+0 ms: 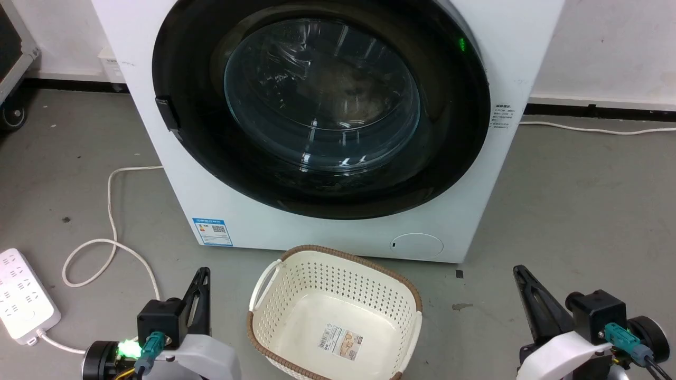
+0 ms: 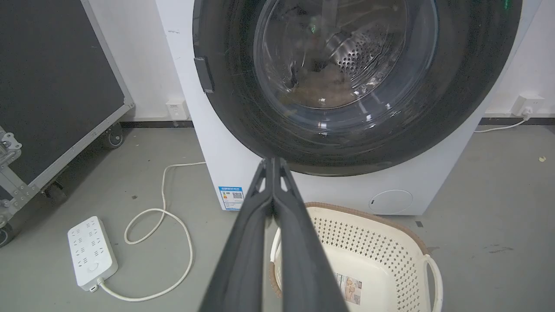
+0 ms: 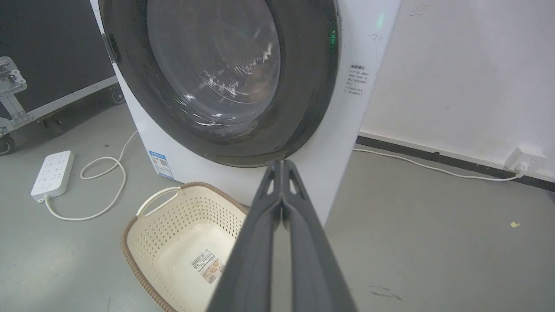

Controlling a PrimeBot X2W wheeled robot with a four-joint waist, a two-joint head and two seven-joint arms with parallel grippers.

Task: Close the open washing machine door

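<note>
The white washing machine stands straight ahead on the grey floor. Its round door with the glossy black rim and clear glass bowl lies flat against the machine's front, with laundry dimly seen behind the glass. The same door fills the upper left wrist view, and the door fills the upper right wrist view. My left gripper hangs low at the lower left, fingers pressed together, well short of the machine. My right gripper sits at the lower right, also shut and empty. Fingertips and fingertips meet.
A cream perforated basket stands empty on the floor right before the machine, between my arms. A white power strip and looping cable lie at the left. A black wheeled case stands farther left. The wall is behind.
</note>
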